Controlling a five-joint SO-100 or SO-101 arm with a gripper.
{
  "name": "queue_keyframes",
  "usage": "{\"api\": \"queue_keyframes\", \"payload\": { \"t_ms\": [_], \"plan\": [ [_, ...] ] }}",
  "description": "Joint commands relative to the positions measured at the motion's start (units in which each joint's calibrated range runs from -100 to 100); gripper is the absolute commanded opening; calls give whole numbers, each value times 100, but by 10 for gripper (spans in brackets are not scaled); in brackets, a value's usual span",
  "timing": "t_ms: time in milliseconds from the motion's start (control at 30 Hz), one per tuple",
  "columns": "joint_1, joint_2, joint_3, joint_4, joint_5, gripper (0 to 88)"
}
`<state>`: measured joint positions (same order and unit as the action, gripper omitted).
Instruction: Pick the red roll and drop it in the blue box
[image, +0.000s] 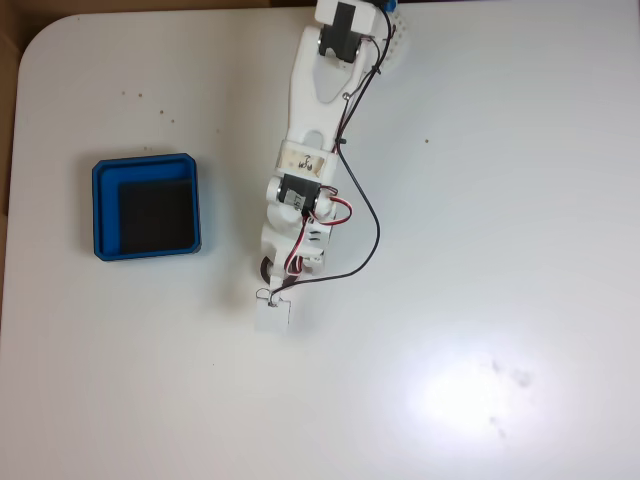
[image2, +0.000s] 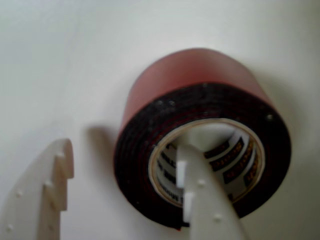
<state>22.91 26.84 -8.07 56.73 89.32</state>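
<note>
1. Wrist view: the red roll (image2: 202, 135) is seen lying flat on the white table (image2: 60, 65), its dark face turned up and its red side wall visible along the upper edge.
2. One white finger (image2: 200, 200) of the gripper (image2: 125, 190) is placed inside the roll's pale hollow centre, against the printed inner core.
3. The other finger (image2: 50, 195) is seen outside the roll, to the left in this view, apart from the roll's outer wall, with bare table between them.
4. The jaws are thus part open, straddling the left wall of the roll without pinching it.
5. In the fixed view, the roll (image: 267, 268) is glimpsed as a small dark edge at the left side of the gripper (image: 275, 280), mostly covered by the arm (image: 310, 140).
6. The blue box (image: 147, 206) is seen to the left of the roll in the fixed view, apart from it, with its black floor bare.
</note>
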Motion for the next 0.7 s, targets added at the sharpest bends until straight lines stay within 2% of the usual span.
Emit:
{"api": "queue_keyframes", "payload": {
  "t_ms": [0,667],
  "plan": [
    [0,-59,-307,-38,17,192],
    [10,217,-307,-38,17,182]
  ]
}}
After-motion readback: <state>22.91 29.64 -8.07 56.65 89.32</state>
